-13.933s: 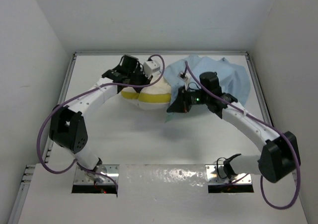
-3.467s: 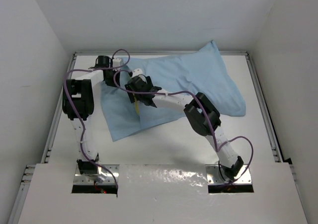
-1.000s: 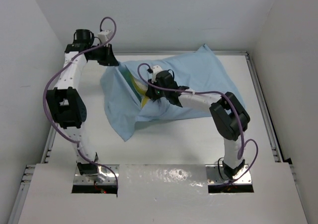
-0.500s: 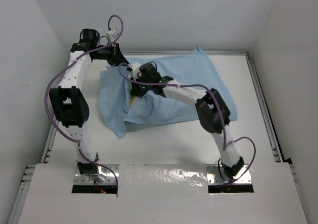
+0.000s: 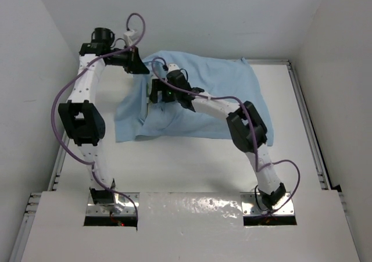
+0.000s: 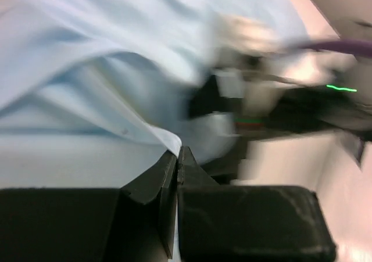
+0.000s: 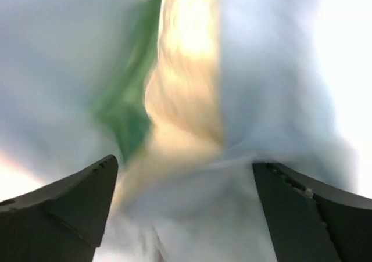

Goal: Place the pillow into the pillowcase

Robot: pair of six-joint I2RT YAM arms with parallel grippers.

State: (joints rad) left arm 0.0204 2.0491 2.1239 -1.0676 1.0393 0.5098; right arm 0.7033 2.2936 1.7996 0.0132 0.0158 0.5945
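Note:
The light blue pillowcase (image 5: 215,99) lies bulging across the back of the table, with its left edge lifted. My left gripper (image 5: 138,64) holds that edge up; in the left wrist view its jaws (image 6: 177,153) are shut on a fold of the pillowcase (image 6: 104,70). My right gripper (image 5: 156,92) sits at the case's mouth. In the right wrist view it (image 7: 183,163) stands wide open, nothing between its fingers. Ahead of it are the cream pillow (image 7: 186,82), the teal inner side (image 7: 125,119) and blue cloth. From above, the pillow is hidden inside the case.
The white table (image 5: 192,169) has raised rails on the left (image 5: 68,134) and right (image 5: 307,128), and white walls close it in. Purple cables loop off both arms. The right arm (image 6: 290,99) shows blurred in the left wrist view.
My right gripper has opened and let go of the pillow. The yellow pillow edge no longer shows from above, and the pillowcase bulges over it. The left gripper stays shut, holding the edge high.

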